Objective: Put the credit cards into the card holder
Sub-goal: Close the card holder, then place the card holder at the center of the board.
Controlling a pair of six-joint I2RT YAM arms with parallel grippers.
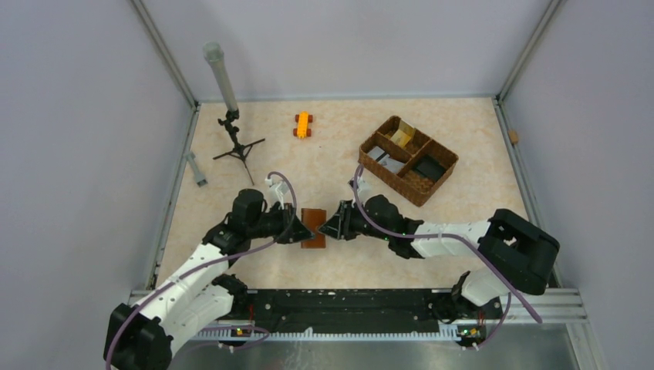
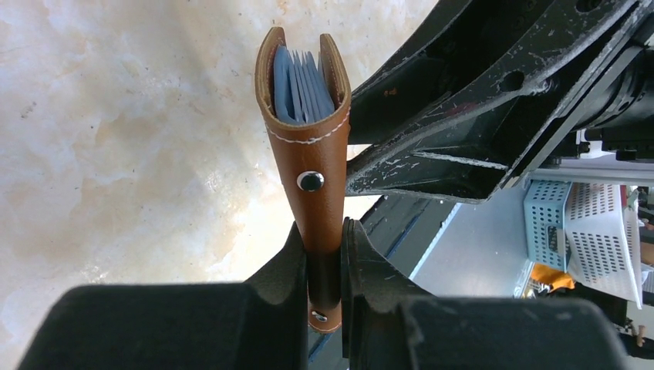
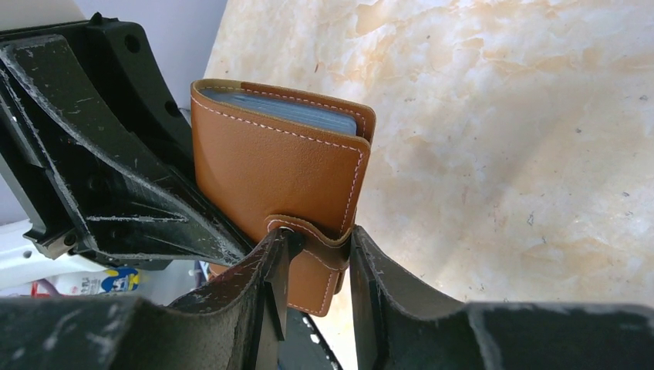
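Jaws on card holder [image 1: 313, 228]; basket [image 1: 417, 187], tripod [image 1: 239, 148] beyond.

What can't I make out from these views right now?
Top view: credit cards in the basket are too small to count.
Top view: left gripper and right gripper cover the sides of the card holder.
Right wrist: fingers hide whether the snap tab is fastened.
Left wrist: blue pockets seen edge-on, contents hidden.
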